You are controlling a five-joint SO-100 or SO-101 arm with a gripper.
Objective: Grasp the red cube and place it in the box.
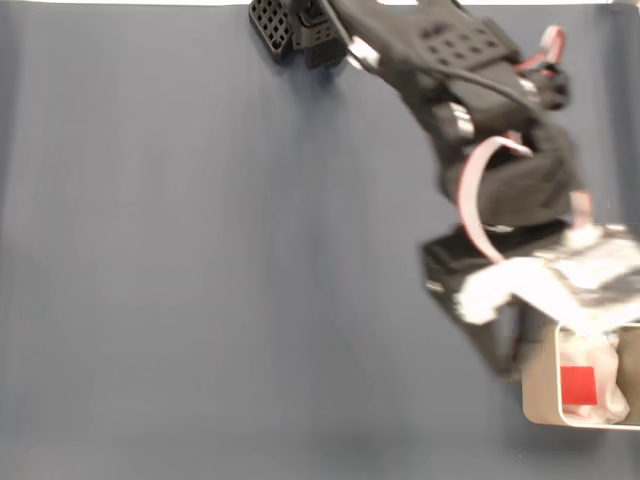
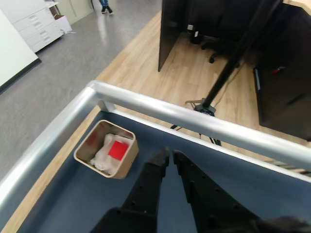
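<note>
Pretty much done here, by the looks of it: red cube already sitting inside the box, flat on the white padding, nothing gripping it. Gripper empty, tips nearly touching with only a thin sliver of gap, hanging just beside the box on its right in the wrist view and clear of the rim. Probably nothing left but backing the arm away, going by that. Same story in the fixed view: red cube in the box at the lower right corner, blurry black arm looming above it. As for materials: box beige with a faint metallic sheen, thin walls, rounded corners; padding crumpled and soft-looking; cube matte, sharp-edged, way smaller than the box. Box resting on a smooth dark blue mat, tucked near the corner of a rounded silver rail. Wood floor beyond the rail.
</note>
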